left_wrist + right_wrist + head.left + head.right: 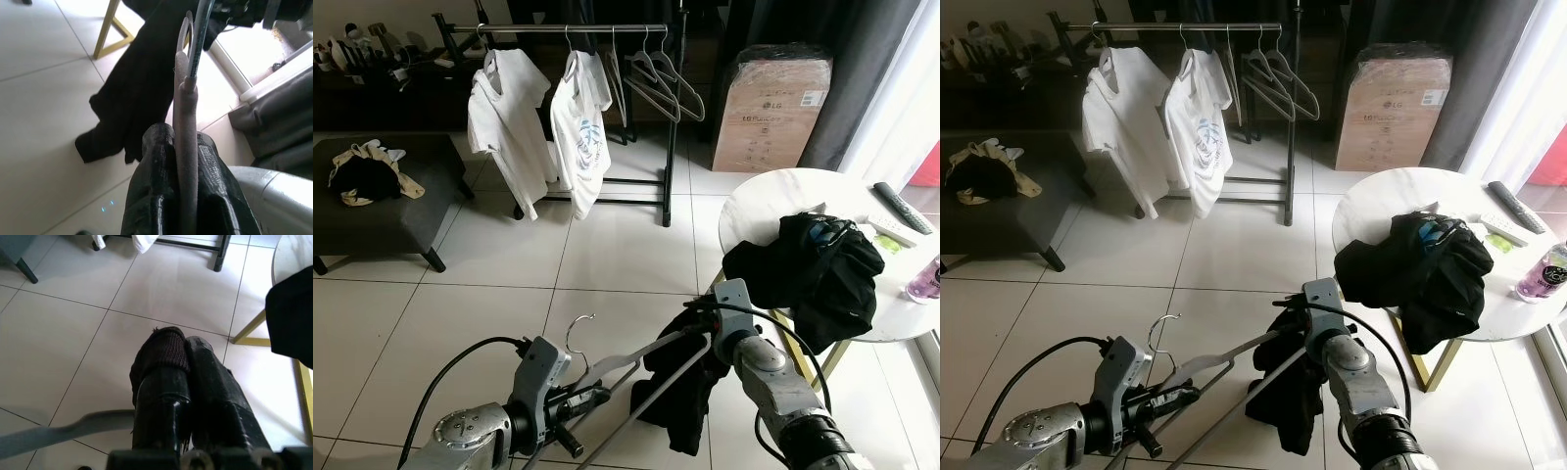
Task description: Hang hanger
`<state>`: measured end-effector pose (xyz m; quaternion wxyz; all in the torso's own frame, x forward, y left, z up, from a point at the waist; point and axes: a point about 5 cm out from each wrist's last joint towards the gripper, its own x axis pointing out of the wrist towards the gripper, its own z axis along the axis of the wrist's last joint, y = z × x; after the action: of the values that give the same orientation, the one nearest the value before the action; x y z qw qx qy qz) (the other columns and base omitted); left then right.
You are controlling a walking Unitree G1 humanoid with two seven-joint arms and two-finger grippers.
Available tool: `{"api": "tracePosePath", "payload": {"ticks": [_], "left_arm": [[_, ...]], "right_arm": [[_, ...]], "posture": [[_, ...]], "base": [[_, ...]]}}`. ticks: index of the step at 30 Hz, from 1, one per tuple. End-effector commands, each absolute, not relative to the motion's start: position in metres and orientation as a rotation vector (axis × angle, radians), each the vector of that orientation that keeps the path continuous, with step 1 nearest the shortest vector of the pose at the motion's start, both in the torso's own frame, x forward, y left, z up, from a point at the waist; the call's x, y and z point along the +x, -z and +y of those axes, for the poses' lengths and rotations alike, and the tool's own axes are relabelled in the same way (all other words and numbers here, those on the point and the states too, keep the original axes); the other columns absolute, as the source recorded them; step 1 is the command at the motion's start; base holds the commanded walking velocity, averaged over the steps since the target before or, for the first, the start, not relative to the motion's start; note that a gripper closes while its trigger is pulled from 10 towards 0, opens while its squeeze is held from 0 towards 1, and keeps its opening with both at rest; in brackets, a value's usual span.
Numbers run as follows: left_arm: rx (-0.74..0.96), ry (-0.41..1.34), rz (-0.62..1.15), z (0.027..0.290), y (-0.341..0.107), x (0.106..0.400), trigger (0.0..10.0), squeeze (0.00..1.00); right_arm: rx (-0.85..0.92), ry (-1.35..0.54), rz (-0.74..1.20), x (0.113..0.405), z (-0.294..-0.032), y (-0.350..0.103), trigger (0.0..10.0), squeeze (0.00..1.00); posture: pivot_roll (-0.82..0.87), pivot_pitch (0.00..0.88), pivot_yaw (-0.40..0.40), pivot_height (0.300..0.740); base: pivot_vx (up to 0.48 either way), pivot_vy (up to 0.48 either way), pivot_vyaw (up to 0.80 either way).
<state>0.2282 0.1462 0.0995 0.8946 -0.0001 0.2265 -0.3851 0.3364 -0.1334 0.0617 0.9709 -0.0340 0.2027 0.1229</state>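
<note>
Left eye view, clothes rack [570, 31] ahead, round table [754, 201] right

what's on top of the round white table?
On the round white table: a heap of black clothes spilling over its front edge, a remote, a pale box and a purple bottle. Anything under the clothes is hidden.

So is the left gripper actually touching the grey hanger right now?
Touching. In the left wrist view the left gripper has its two black jaws shut on the grey hanger, the bar pinched between them with no gap.
</note>
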Motion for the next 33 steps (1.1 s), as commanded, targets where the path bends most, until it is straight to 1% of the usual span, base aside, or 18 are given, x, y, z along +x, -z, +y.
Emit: {"api": "tracePosePath", "payload": {"ticks": [1,8,10,13,16,22,28,33], "left_arm": [[0.026,0.77,0.512,0.151,-0.094,0.225,10.0,0.0],[0.088,0.702,0.542,0.157,-0.09,0.228,10.0,0.0],[0.112,0.668,0.531,0.159,-0.091,0.231,10.0,0.0],[0.124,0.622,0.519,0.161,-0.091,0.235,10.0,0.0],[0.121,0.617,0.516,0.16,-0.091,0.236,10.0,0.0],[0.087,0.695,0.538,0.153,-0.089,0.232,10.0,0.0],[0.07,0.871,0.584,0.154,-0.092,0.221,10.0,0.0],[0.083,0.903,0.577,0.153,-0.092,0.225,10.0,0.0]], "right_arm": [[-0.06,-0.242,0.387,0.339,-0.134,-0.065,10.0,0.0],[-0.066,-0.221,0.393,0.34,-0.138,-0.064,10.0,0.0],[-0.073,-0.201,0.399,0.341,-0.142,-0.064,10.0,0.0],[-0.074,-0.19,0.404,0.342,-0.144,-0.063,10.0,0.0],[-0.073,-0.19,0.403,0.342,-0.144,-0.064,10.0,0.0],[-0.068,-0.212,0.398,0.343,-0.141,-0.065,10.0,0.0],[-0.063,-0.252,0.392,0.344,-0.137,-0.068,10.0,0.0],[-0.061,-0.268,0.397,0.344,-0.134,-0.068,10.0,0.0]], "posture": [[0.02,0.173,0.007,0.74],[0.02,0.175,0.009,0.74],[0.03,0.175,0.009,0.74],[0.03,0.176,0.01,0.74],[0.03,0.175,0.01,0.74],[0.02,0.177,0.011,0.74],[0.02,0.179,0.01,0.74],[0.02,0.178,0.009,0.74]], "base": [[0.0,0.0,0.0],[0.0,0.0,0.0],[0.0,0.0,0.0],[0.0,0.0,0.0],[0.0,0.0,0.0],[0.0,0.0,0.0],[0.0,0.0,0.0],[0.0,0.0,0.0]]}}
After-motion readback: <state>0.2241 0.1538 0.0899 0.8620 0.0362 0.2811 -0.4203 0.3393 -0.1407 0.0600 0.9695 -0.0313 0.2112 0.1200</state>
